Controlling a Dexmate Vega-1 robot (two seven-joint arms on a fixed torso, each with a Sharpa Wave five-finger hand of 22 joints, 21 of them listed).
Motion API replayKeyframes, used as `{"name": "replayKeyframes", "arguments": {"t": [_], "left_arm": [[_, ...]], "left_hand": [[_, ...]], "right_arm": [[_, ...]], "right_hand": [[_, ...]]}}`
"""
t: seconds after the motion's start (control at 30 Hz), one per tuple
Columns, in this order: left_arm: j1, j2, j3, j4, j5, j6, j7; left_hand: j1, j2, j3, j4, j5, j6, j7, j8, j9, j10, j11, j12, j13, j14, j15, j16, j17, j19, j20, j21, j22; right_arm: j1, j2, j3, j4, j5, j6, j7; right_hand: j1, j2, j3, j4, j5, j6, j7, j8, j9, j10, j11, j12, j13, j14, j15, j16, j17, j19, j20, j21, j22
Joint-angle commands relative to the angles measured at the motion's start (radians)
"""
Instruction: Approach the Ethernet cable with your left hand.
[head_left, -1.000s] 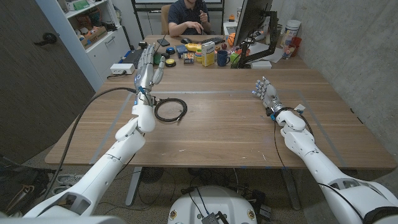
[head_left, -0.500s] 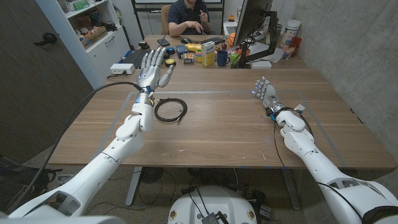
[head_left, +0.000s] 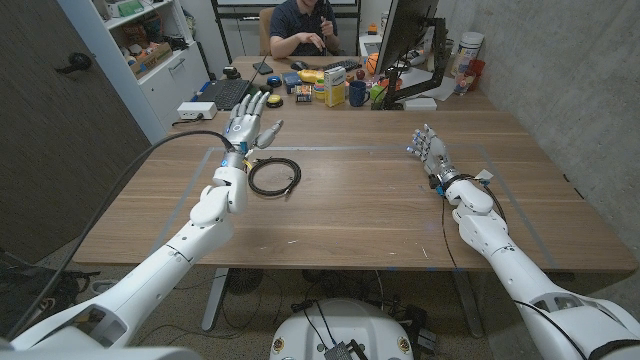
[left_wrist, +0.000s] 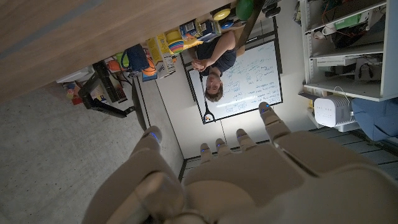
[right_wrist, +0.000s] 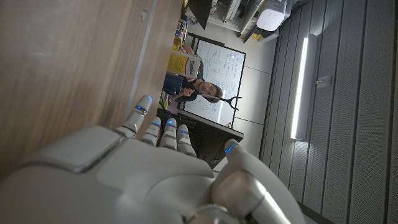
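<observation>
Clutter (head_left: 325, 85) behind table | Ethernet cable (head_left: 274, 178) unobstructed | left hand (head_left: 247, 118) spread, empty

Head camera high over the table (head_left: 380, 200); wrist cameras close behind each hand, both toward the seated person (left_wrist: 214, 68).

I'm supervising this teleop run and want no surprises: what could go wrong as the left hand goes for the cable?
1. The left hand is open, raised beyond the coiled cable; a reach may overshoot it, or a low sweep may push the coil away.
2. The forearm lies right beside the coil and could drag it.
3. The keyboard and white box lie well beyond the cable and are unlikely to get bumped.
</observation>
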Motion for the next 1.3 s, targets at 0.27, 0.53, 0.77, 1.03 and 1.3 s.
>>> {"name": "replayKeyframes", "arguments": {"t": [0.27, 0.53, 0.77, 1.03, 1.3], "left_arm": [[-0.047, 0.009, 0.047, 0.060, -0.076, 0.043, -0.145], [-0.068, 0.019, 0.070, 0.060, -0.107, 0.053, -0.230], [-0.084, 0.030, 0.092, 0.066, -0.119, 0.059, -0.286], [-0.099, 0.040, 0.108, 0.055, -0.127, 0.077, -0.347], [-0.102, 0.041, 0.109, 0.048, -0.135, 0.082, -0.354]], "left_hand": [[0.019, -0.030, -0.020, -0.029, 0.023, 0.042, -0.004, 0.003, 0.002, 0.058, -0.005, 0.004, -0.002, 0.040, 0.007, -0.007, 0.001, 0.058, 0.005, -0.004, 0.001], [0.039, -0.040, -0.034, -0.047, 0.043, 0.096, -0.004, 0.007, 0.005, 0.064, -0.027, -0.012, 0.001, 0.064, 0.007, -0.019, 0.002, 0.130, 0.005, -0.001, 0.002], [0.057, -0.038, -0.035, -0.056, 0.049, 0.110, -0.005, 0.004, 0.004, 0.057, -0.023, -0.017, 0.000, 0.067, 0.011, -0.026, 0.001, 0.155, 0.003, -0.003, 0.001], [0.098, -0.024, -0.023, -0.072, 0.048, 0.144, -0.004, 0.007, 0.007, 0.092, -0.016, -0.008, 0.002, 0.087, 0.003, -0.026, 0.002, 0.179, 0.005, -0.011, 0.001], [0.129, -0.019, -0.019, -0.073, 0.034, 0.215, -0.004, 0.017, 0.011, 0.209, -0.021, 0.012, 0.006, 0.139, -0.031, -0.019, 0.005, 0.205, -0.001, -0.017, 0.001]], "right_arm": [[-0.035, -0.012, 0.010, -0.051, 0.005, -0.012, -0.020], [-0.035, -0.013, 0.011, -0.048, 0.004, -0.005, -0.019], [-0.033, -0.011, 0.011, -0.043, 0.005, -0.005, -0.019], [-0.028, -0.009, 0.011, -0.031, 0.009, -0.007, -0.015], [-0.010, -0.002, 0.009, -0.002, 0.012, -0.001, -0.003]], "right_hand": [[-0.009, 0.016, -0.006, 0.003, 0.007, -0.005, 0.002, 0.003, 0.004, 0.004, 0.007, 0.003, 0.002, 0.004, 0.006, -0.003, 0.002, 0.010, 0.003, -0.009, 0.002], [-0.010, 0.014, -0.010, 0.004, 0.008, -0.008, 0.004, 0.002, 0.004, 0.004, 0.009, 0.003, 0.002, 0.008, 0.007, -0.003, 0.002, 0.014, 0.005, -0.012, 0.002], [-0.012, 0.013, -0.013, 0.004, 0.008, -0.011, 0.004, 0.002, 0.004, 0.004, 0.007, 0.003, 0.002, 0.011, 0.007, -0.004, 0.002, 0.017, 0.007, -0.015, 0.002], [-0.013, 0.012, -0.016, 0.005, 0.008, -0.016, 0.005, 0.001, 0.004, 0.003, 0.006, 0.002, 0.002, 0.013, 0.011, -0.005, 0.002, 0.018, 0.006, -0.019, 0.002], [-0.013, 0.016, -0.016, 0.006, 0.009, -0.018, 0.005, 0.000, 0.004, 0.000, 0.005, 0.001, 0.002, 0.014, 0.011, -0.006, 0.002, 0.021, 0.003, -0.022, 0.002]]}}
